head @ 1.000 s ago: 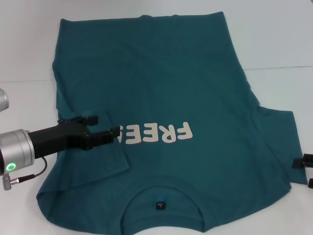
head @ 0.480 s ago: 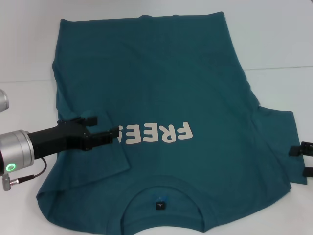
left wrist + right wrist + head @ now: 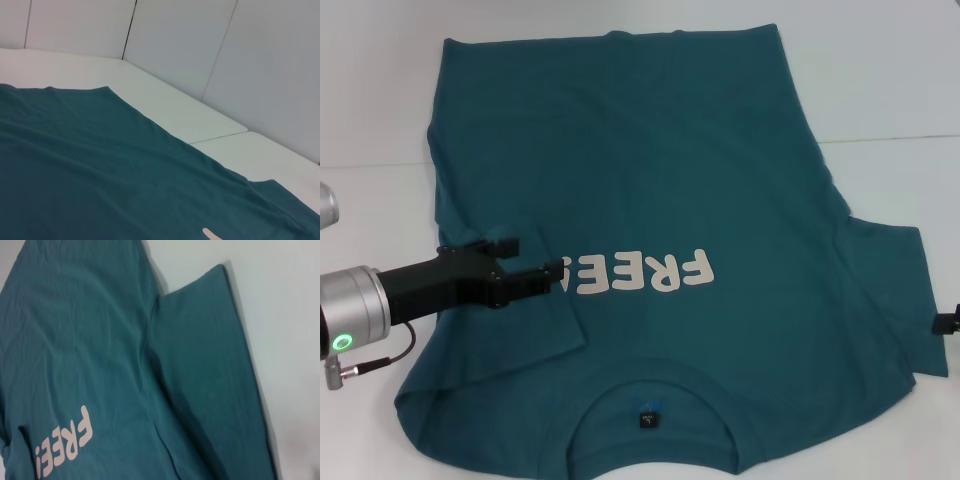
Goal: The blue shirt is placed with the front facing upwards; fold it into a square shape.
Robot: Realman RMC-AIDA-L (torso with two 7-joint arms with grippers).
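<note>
Shirt, blue: spread flat on a white table, filling most of the head view from the upper edge to the bottom edge. Collar at bottom centre, with a small dark label inside it. White "FREE!" print across the chest, reading upside down in this view; its last character is covered. Hem along the top of the frame.

Sleeve, left side of frame: folded in over the chest, its edge covering the end of the print.

Sleeve, right side of frame: laid out flat, reaching toward the right edge; also seen in the right wrist view, running down the middle of that picture.

Left gripper: black, at centre left, resting over the folded sleeve beside the print; fingers apart, one tip at the print's edge, nothing clamped between them.

Right gripper: only a dark sliver at the right edge, beside the flat sleeve; finger state cannot be told.
</note>
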